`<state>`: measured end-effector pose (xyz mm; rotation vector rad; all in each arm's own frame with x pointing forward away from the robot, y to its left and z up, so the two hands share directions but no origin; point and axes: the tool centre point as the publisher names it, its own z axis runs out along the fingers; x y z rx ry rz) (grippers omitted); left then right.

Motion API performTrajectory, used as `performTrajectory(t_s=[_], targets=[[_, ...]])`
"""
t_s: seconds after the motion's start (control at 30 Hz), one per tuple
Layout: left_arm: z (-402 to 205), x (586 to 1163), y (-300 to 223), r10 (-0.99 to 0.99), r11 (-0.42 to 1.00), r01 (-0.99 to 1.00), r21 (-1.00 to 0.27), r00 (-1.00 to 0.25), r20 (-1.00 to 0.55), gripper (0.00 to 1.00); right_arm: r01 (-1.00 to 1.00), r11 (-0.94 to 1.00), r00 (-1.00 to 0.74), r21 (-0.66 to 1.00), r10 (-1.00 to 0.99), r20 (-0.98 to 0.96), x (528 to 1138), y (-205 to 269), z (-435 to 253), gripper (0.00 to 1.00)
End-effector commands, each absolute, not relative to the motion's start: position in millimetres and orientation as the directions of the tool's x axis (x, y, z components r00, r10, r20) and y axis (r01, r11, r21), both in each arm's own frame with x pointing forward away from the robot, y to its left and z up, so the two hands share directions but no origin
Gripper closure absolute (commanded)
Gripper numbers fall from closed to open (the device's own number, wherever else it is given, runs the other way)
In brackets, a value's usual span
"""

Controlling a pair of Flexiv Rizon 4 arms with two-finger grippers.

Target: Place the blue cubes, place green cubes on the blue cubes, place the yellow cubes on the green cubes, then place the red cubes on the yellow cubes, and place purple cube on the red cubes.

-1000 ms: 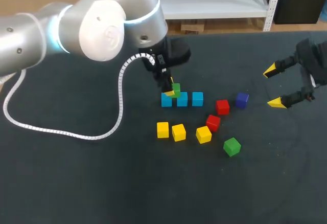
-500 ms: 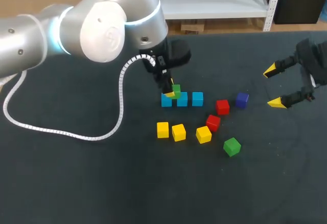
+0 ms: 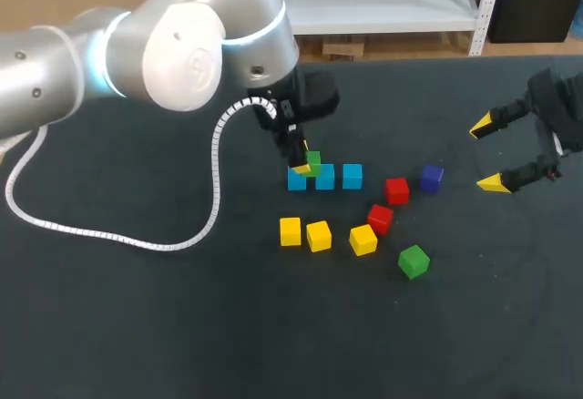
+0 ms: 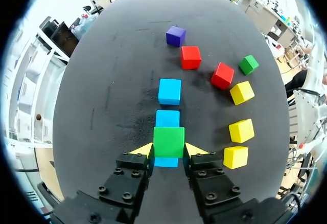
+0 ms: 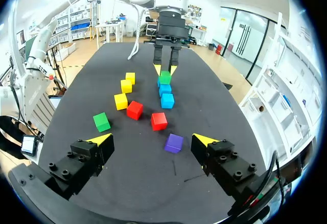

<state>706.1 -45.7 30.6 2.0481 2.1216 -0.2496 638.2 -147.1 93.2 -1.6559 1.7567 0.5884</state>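
Stacking is going on: left gripper (image 4: pixel 168 150) is pinching a green cube (image 4: pixel 168 140) over the blue cubes (image 4: pixel 169 91); right gripper (image 5: pixel 153 139) is waiting aside, spread open.

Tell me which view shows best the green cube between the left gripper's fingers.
The left wrist view: the green cube fills the gap between the left gripper's yellow tips, over a blue cube. The head view shows it small, partly hidden by the gripper; the right wrist view shows it far off.
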Motion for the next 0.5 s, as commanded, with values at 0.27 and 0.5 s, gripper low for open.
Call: performTrajectory(t_s=[0.27, 0.5], targets=[[29.3, 710.0, -45.8, 0.970, 0.034, 0.999, -0.009, -0.035, -0.240, 1.00, -0.989, 0.103, 0.005, -0.107, -0.698, -0.716, 638.9, -147.0, 92.5, 0.00], [29.1, 710.2, -45.9, 0.970, 0.033, 0.999, -0.011, -0.035, -0.241, 0.98, -0.989, 0.103, 0.005, -0.107, -0.698, -0.716, 638.9, -147.0, 92.5, 0.00]])
